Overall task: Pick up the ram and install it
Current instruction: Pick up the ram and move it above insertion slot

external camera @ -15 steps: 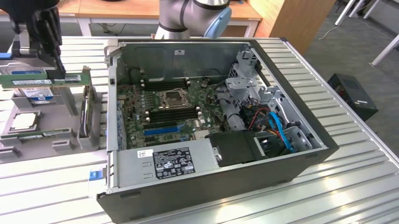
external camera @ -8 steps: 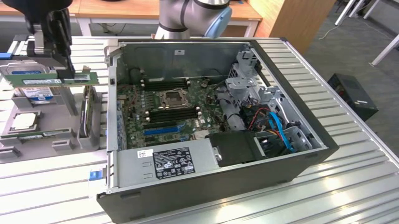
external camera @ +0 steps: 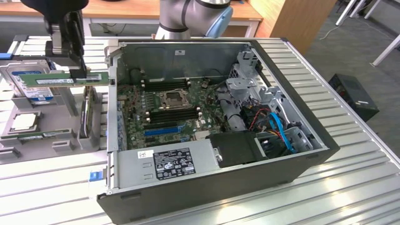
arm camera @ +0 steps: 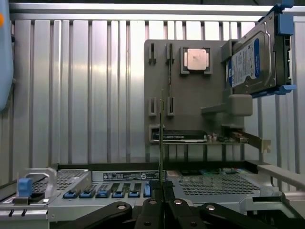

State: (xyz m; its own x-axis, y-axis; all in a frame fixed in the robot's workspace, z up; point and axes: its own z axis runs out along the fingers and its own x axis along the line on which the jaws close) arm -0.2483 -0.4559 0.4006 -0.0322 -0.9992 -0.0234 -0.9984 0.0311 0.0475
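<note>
Robotics lab bench inside office-type room. Signs: robot arm (external camera: pixel 187 16) at ribbed aluminium table (external camera: pixel 350 187); gripper (external camera: pixel 78 75) clamped on ram (external camera: pixel 47 81); open computer case (external camera: pixel 206 197) with motherboard (external camera: pixel 168 117) exposed; grey fixture (external camera: pixel 37 140) racking hard drive (external camera: pixel 25 77) and other loose parts. Around bench: wooden desk (external camera: pixel 125 9), grey carpet (external camera: pixel 368 47), black box (external camera: pixel 353 96) on floor.

Open black computer case (external camera: pixel 300 164) on ribbed metal table (external camera: pixel 356 197); beside it, grey parts rack (external camera: pixel 62 117) holding blue-labelled hard drive (external camera: pixel 25 75) and silver processor chip (external camera: pixel 24 122).
</note>
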